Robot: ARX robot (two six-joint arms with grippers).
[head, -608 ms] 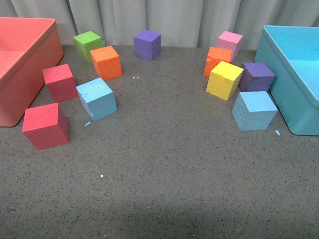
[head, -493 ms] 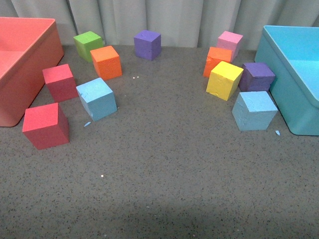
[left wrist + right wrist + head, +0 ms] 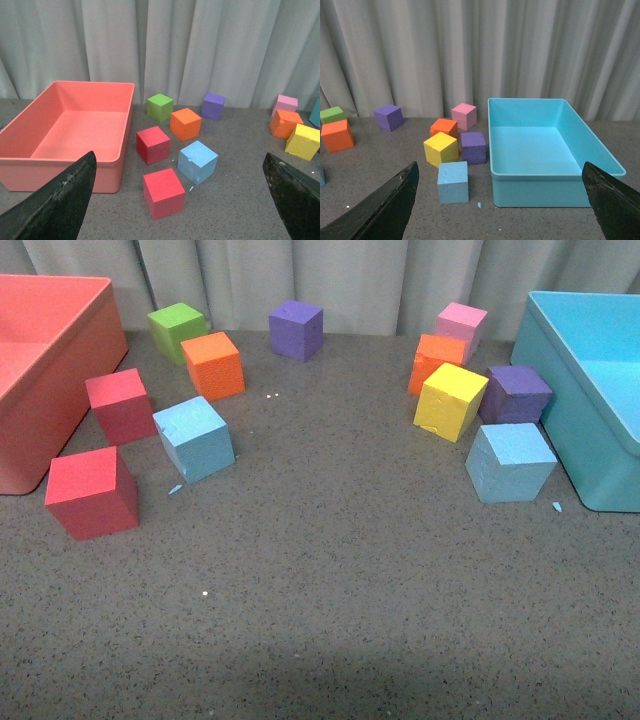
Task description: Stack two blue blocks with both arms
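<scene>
Blue blocks sit well apart on the bench, and neither is held. Toward the left edge, the left blue block (image 3: 194, 438) rests near the red bin (image 3: 70, 410), with one red cube (image 3: 120, 405) just beside it and another red cube (image 3: 91, 492) nearer the front edge. Your left gripper (image 3: 178, 154) is held back in front of that area with its fingers (image 3: 60, 200) spread wide and empty. This block is turned at an angle to the bench edges, so I'd rotate the wrist until the fingers face two flat sides, then come straight down, clear of the red cubes.

Toward the right edge, the right blue block (image 3: 510, 462) lies just beside the turquoise bin (image 3: 570, 410), with a yellow cube (image 3: 451, 400) and a purple cube (image 3: 515, 393) close behind it. Your right gripper (image 3: 500, 164) is also empty, fingers (image 3: 385, 205) spread. The gap to the bin wall looks narrow, so centre carefully. Both look like foam with chipped edges: squeeze lightly, low on the faces.
</scene>
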